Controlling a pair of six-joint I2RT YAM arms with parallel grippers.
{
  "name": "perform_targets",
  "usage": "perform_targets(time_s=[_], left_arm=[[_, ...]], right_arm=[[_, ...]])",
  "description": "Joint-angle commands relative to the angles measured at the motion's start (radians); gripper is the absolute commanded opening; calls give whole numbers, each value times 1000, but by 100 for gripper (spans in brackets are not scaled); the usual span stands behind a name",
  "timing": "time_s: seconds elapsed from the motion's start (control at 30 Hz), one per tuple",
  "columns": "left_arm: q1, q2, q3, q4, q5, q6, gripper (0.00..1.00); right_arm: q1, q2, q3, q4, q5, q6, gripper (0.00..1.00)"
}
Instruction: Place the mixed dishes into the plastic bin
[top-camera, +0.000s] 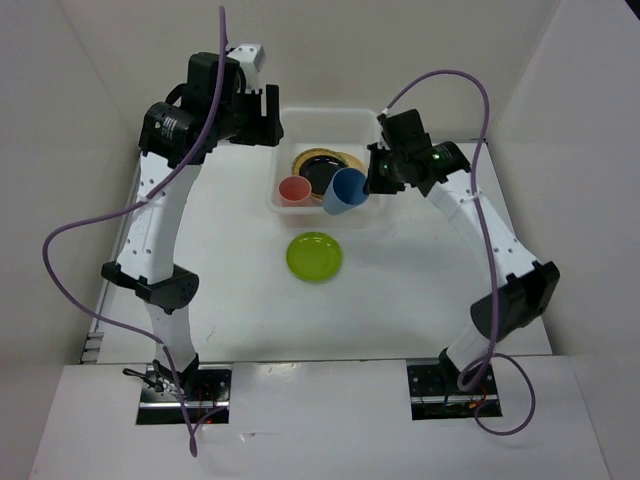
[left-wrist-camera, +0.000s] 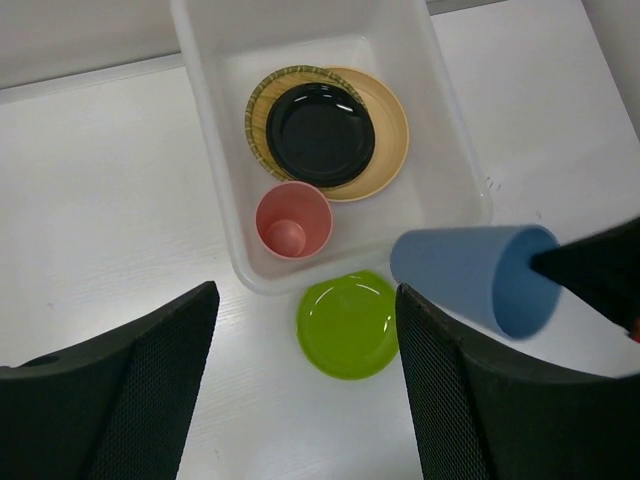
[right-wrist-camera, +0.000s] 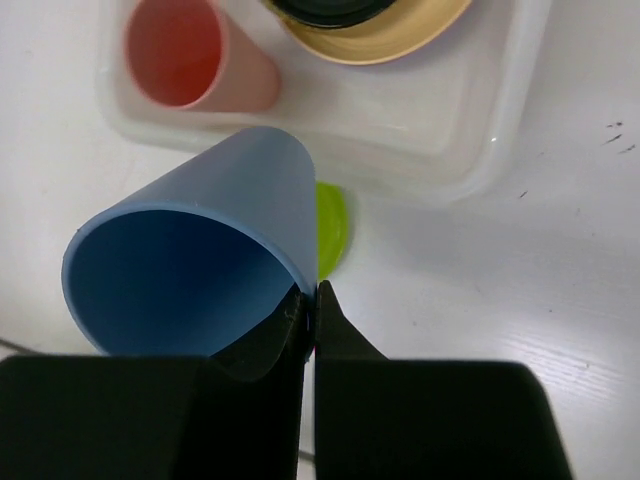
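One dish is in the air: the blue cup (right-wrist-camera: 200, 240), pinched by its rim in the right gripper (right-wrist-camera: 312, 310), whose jaws are closed tight on the thin wall. The cup hangs on its side over the near right corner of the plastic bin (left-wrist-camera: 215, 150), mouth towards the arm. The left gripper (left-wrist-camera: 305, 300) stands wide open with nothing in it, hovering above the bin's left side.

The step in hand appears to be setting the blue cup down in the bin. To do it well, the right arm should carry the cup further in, past the near wall and clear of the red cup (left-wrist-camera: 293, 220) standing upright in the near left part. It should then lower the cup close to the bare floor before the jaws part. A cup released on its side from high up would likely roll or knock the stack. The lime green plate (top-camera: 314, 256) lies on the counter (top-camera: 230, 260) just in front of the bin and remains to be picked up.

In the stack, the black plate (left-wrist-camera: 320, 133) covers most of the peach-orange plate (left-wrist-camera: 392, 130) and the tan woven disc (left-wrist-camera: 258, 110). No lavender plate shows; it may lie beneath them. How high the cup hangs above the bin cannot be judged from these views.
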Motion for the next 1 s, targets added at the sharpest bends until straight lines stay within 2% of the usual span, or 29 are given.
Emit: perform_targets(time_s=[0.0, 0.13, 0.27, 0.97], left_arm=[[5, -80, -10, 23, -25, -8, 79], [5, -114, -35, 23, -25, -8, 80], [5, -135, -44, 23, -25, -8, 80], [5, -154, -107, 23, -34, 1, 83]], right_arm=[[-46, 99, 45, 70, 29, -16, 0], [-76, 144, 48, 175, 20, 12, 0], [-86, 183, 48, 209, 20, 21, 0], [-106, 345, 91, 133, 199, -8, 0]])
